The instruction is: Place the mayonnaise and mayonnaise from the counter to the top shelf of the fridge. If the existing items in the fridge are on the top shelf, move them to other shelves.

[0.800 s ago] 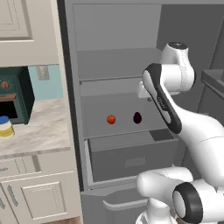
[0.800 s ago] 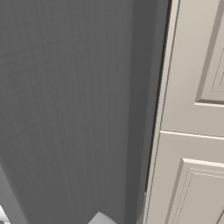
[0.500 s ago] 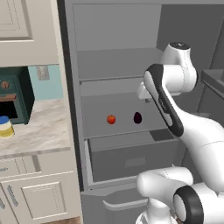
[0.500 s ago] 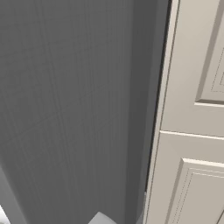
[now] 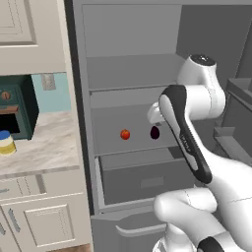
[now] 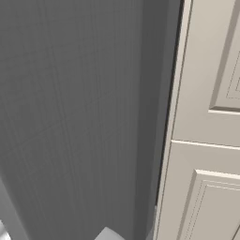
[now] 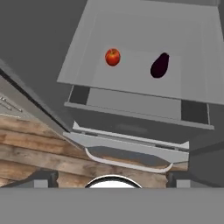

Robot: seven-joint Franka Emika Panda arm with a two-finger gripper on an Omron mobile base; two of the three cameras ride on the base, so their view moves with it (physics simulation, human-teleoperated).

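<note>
One mayonnaise jar (image 5: 6, 143), cream with a blue lid, stands on the counter (image 5: 44, 147) at the far left. The fridge (image 5: 133, 29) is open. Its top shelf (image 5: 123, 90) is a thin bare plate. On the shelf below it lie the existing items, a red-orange fruit (image 5: 125, 134) (image 7: 112, 57) and a dark purple one (image 5: 154, 132) (image 7: 159, 65). My gripper (image 7: 112, 178) is open and holds nothing. It hangs in front of the fridge, above and short of both fruits. In the left base view my arm's forearm hides the fingers.
A boxy grey drawer (image 5: 142, 179) (image 7: 131, 124) sits under the fruit shelf. A dark green toaster oven (image 5: 15, 110) stands on the counter behind the jar. The right base view is close against a grey fridge panel (image 6: 70, 117) and a cream cabinet front (image 6: 206, 140).
My arm has shifted only slightly in front of the fridge. The fruits and the jar have not moved.
</note>
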